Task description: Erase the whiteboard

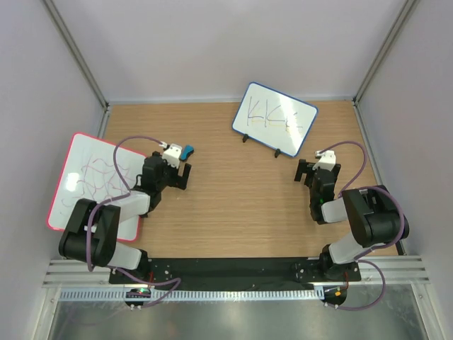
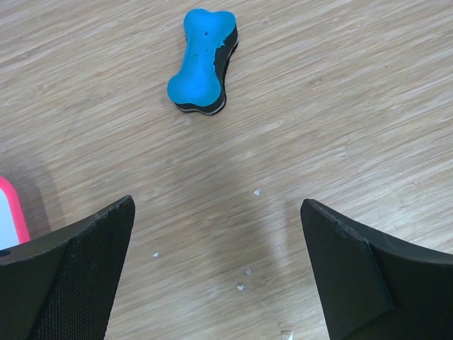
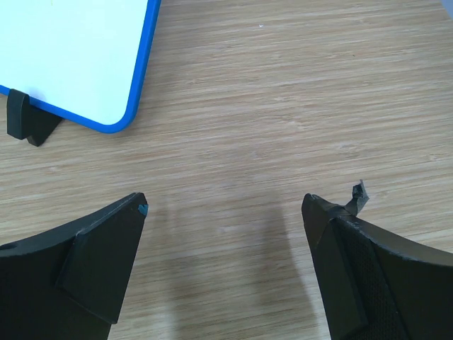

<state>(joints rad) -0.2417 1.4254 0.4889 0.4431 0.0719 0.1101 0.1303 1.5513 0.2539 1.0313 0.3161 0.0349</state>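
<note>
The small blue-framed whiteboard stands on black feet at the back centre-right, with faint pen marks on it; its lower corner and one foot show in the right wrist view. A blue bone-shaped eraser lies on the table just beyond my left gripper; in the left wrist view the eraser lies ahead of the open, empty jaws. My right gripper is open and empty, a little in front of the whiteboard's right end, its jaws over bare wood.
A larger red-framed board with purple scribbles lies flat at the left, partly under my left arm; its pink edge shows in the left wrist view. Grey walls enclose the wooden table on three sides. Small white crumbs lie between the left jaws.
</note>
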